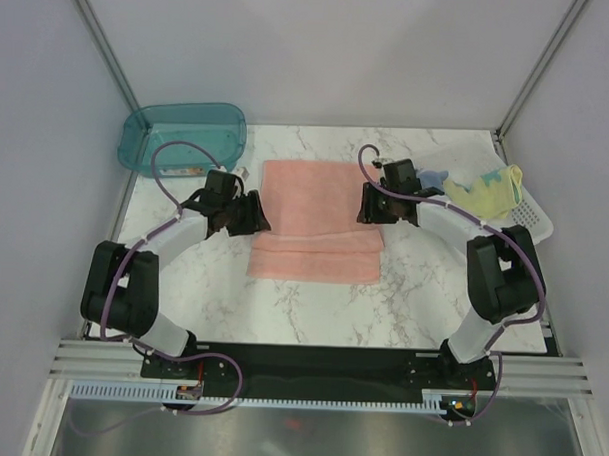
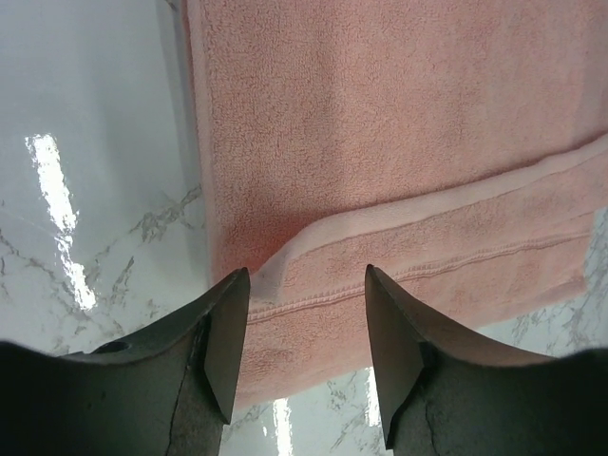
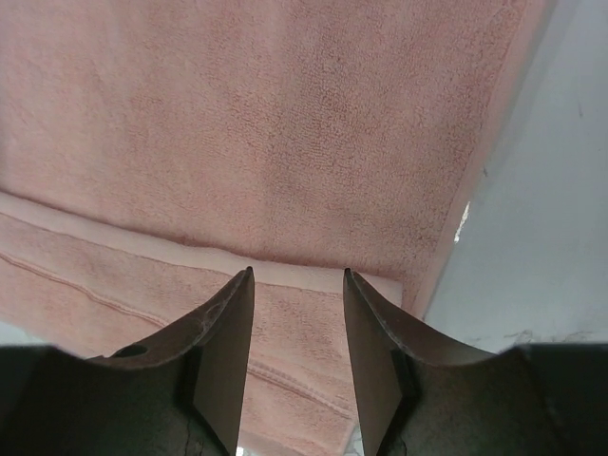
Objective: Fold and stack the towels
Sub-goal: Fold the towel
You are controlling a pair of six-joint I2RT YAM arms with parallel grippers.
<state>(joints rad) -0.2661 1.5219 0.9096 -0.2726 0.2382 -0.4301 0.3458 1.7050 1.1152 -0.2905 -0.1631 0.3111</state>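
The large salmon-pink terry towel (image 1: pixel 318 220) lies doubled at the middle of the glossy white marble-patterned table (image 1: pixel 212 295). Its upper layer's smooth woven hem band crosses the looped pile short of the near edge. The left gripper (image 2: pixel 306 275) and right gripper (image 3: pixel 297 274) sit at its left and right edges, dark wedge-shaped jaws parted, clasping nothing. Their tips possibly graze the cloth.

Bright overhead light w/ glare spots on marble table (image 2: pixel 59 204), soft shadows, wrist cams sl. blurry.
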